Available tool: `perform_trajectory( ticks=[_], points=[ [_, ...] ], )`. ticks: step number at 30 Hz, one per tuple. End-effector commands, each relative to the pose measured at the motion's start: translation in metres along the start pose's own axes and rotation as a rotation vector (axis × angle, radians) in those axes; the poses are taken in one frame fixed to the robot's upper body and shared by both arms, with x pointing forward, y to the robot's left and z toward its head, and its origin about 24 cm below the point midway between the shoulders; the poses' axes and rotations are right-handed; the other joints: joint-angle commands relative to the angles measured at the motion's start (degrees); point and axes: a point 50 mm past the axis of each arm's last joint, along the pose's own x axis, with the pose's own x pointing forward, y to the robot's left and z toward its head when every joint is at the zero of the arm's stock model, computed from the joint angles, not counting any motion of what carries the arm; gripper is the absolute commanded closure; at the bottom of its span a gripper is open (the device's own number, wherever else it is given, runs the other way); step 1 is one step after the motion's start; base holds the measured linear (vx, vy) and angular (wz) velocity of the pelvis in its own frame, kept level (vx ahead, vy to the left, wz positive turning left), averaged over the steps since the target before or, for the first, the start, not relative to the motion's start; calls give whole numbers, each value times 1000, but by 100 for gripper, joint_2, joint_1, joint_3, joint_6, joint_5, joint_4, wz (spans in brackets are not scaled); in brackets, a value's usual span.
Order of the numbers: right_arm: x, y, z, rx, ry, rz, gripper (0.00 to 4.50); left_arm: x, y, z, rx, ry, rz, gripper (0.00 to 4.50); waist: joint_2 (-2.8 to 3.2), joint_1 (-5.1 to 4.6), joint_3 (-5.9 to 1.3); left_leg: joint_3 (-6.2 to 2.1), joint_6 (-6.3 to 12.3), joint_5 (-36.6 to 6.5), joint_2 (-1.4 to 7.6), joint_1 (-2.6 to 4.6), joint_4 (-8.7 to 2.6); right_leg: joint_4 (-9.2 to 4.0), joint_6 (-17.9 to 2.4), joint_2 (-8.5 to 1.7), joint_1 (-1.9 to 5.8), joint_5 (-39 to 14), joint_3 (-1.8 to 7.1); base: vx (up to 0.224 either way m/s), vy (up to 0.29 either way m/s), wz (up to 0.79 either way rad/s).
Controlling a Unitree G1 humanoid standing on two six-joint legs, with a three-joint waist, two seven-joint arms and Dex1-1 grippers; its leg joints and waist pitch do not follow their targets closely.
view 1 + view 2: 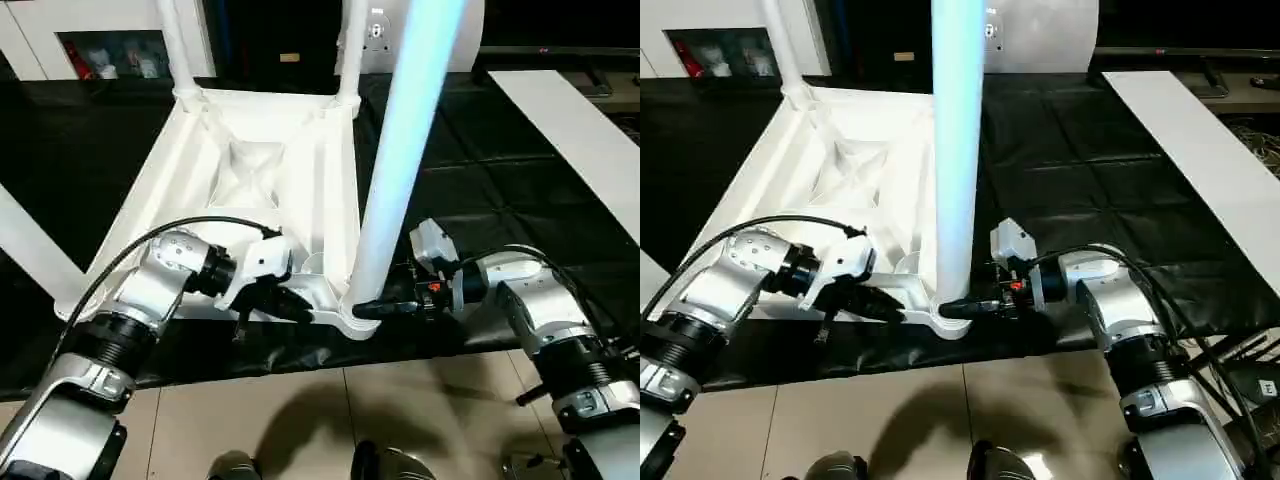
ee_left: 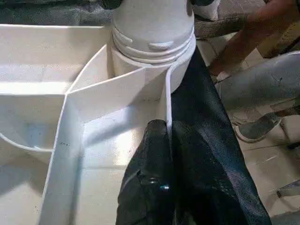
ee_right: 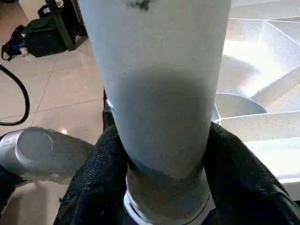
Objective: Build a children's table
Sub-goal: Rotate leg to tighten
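We are looking down over our silver forearms at the children's table (image 1: pixel 250 190), which is lying upside down on the black sheet-covered workbench (image 1: pixel 480 190), ribbed underside facing up.

Starting on our left, the left gripper (image 1: pixel 290 303) is reaching in along the near rim of the tabletop, its black fingers (image 2: pixel 154 187) pressed together over the thin white wall of that rim, just short of the near corner socket (image 2: pixel 152 61). In the left wrist view the rim wall is running straight away from the fingers to the socket, where the threaded collar of a leg is sitting. Beyond the socket, a person's shoe (image 2: pixel 255 129) is resting on the tiled floor (image 1: pixel 300 420).

Directly ahead of the left gripper, and between our two grippers, the near leg (image 1: pixel 405 150) is standing upright in that socket, rising out of the top of the head views. Two more legs (image 1: pixel 180 45) are standing in the far corner sockets, well beyond both grippers.

On our right, the right gripper (image 1: pixel 385 308) is coming in from the opposite side, level with the socket. Its black fingers (image 3: pixel 98 183) are closed on either side of the leg's base and are gripping it just above the collar, as the right wrist view shows.
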Motion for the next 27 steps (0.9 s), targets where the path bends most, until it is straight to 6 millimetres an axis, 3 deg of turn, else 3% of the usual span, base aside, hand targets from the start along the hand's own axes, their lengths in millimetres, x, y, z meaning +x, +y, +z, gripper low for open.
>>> perform_trajectory(
  ticks=[1, 7, 9, 11, 12, 13, 14, 15, 16, 17, 18, 19, 20, 21, 22, 23, 24, 25, 26, 27],
  points=[
    [0, 4, 0, 5, -3, 37, 252, 7, -3, 1, 7, 18, -54, 450, -46, -28, -551, 133, 544, -698, 7, -30, -370, -336, -739, -254, 469, -2468, 297, 0, 0, 0],
    [13, 7, -9, 69, -12, -99, 253, 9, 6, 4, -51, -6, 79, 450, -34, 11, -540, 130, 467, -750, 0, -16, -379, -370, -650, -252, 464, -2650, 284, 0, 0, 0],
    [20, 5, -11, 79, -8, -184, 254, 11, 10, 8, -69, -20, 132, 450, -34, -31, -512, 123, 331, -1038, -44, 3, -374, -477, -362, -252, 443, -3275, 229, 0, 0, 0],
    [29, -1, -12, 114, -19, -311, 254, 15, 13, 14, -89, -45, 186, 450, -23, -62, -487, 123, 256, -1210, -73, 43, -354, -567, -213, -241, 400, -3610, 177, 0, 0, 0],
    [40, -6, -10, 158, -56, -399, 254, 20, 17, 20, -121, -80, 243, 450, -20, -166, -461, 103, 158, -1445, -118, 42, -302, -692, 103, -227, 410, -4097, 22, -59, -1, -5],
    [40, -6, -10, 158, -56, -399, 254, 20, 17, 20, -121, -80, 243, 450, -8, -208, -452, 86, 137, -1566, -117, 45, -284, -752, 224, -221, 409, -4221, -61, -58, 13, -12],
    [47, -8, -9, 171, -70, -449, 255, 24, 19, 24, -137, -97, 274, 450, 48, -302, -465, 46, 139, -1825, -102, 81, -256, -892, 470, -208, 462, -4295, -243, -58, 13, -12],
    [52, -9, -7, 181, -77, -487, 255, 26, 21, 27, -149, -108, 300, 450, 80, -367, -461, 18, 179, -1976, -33, 78, -281, -904, 481, -211, 510, -4129, -303, 0, 0, 0],
    [58, -10, -5, 193, -87, -519, 255, 28, 24, 30, -161, -120, 335, 450, 169, -449, -471, -158, 220, -2500, 269, -69, -489, -628, 402, -231, 774, -3396, -324, -89, -9, -19],
    [67, -12, -2, 219, -106, -566, 255, 32, 28, 34, -183, -139, 379, 450, 279, -321, -368, -379, 178, -3591, 728, -276, -937, 537, -21, -256, 903, -1900, 116, -89, -9, -19],
    [70, -12, -1, 227, -110, -580, 255, 34, 29, 35, -189, -145, 390, 450, 180, -313, -278, -178, 143, -4275, 605, -47, -1107, 639, -217, -130, 599, -1356, 299, -71, -54, -6],
    [76, -14, 2, 239, -113, -614, 255, 36, 32, 37, -203, -156, 419, 450, -5, -371, -284, -126, 111, -4318, 397, 111, -920, 379, -117, -98, 546, -2325, 366, 0, 0, 0],
    [79, -15, 3, 245, -112, -635, 255, 38, 33, 39, -211, -161, 435, 450, -225, -336, -269, 203, -74, -2769, -439, 741, 248, -1020, 696, -130, -263, -5880, -34, 0, 0, 0],
    [85, -18, 5, 264, -116, -689, 255, 41, 35, 42, -223, -166, 464, 450, -322, -396, -283, 259, 75, -2019, -587, 691, 569, -1106, 954, -217, -317, -6709, -47, 17, -49, -23],
    [90, -20, 7, 285, -118, -737, 255, 43, 37, 45, -233, -169, 493, 450, -207, -427, -423, 110, 211, -1312, -451, 87, 348, -949, 1220, -485, 465, -6343, -143, 26, 13, -51],
    [95, -24, 9, 299, -110, -791, 255, 45, 40, 49, -244, -176, 529, 450, 192, -542, -460, -41, 263, -1685, -58, 152, 139, -1038, 1234, -442, 629, -5107, -622, 26, 13, -51],
    [97, -25, 11, 312, -121, -805, 255, 46, 41, 50, -246, -178, 536, 450, 384, -415, -556, -474, 272, -2107, 546, -304, -370, 463, 359, -480, 1051, -1811, 63, 68, 71, -47],
    [103, -30, 17, 383, -187, -865, 255, 50, 43, 56, -255, -188, 570, 450, 301, -488, -433, -518, 370, -2446, 607, -176, -614, 472, 116, -429, 823, -1054, 233, 10, 30, -21],
    [105, -31, 20, 416, -221, -884, 220, 51, 44, 58, -257, -191, 585, 450, 75, -450, -325, -317, 81, -3225, 240, 1, -533, 66, 48, -353, 642, -2366, 281, 10, 30, -21],
    [105, -32, 22, 406, -239, -885, 199, 51, 44, 59, -256, -190, 589, 450, -77, -379, -288, 99, -12, -2248, -508, 663, 226, -895, 617, -327, -117, -5383, -79, 10, -13, 22]
  ],
)
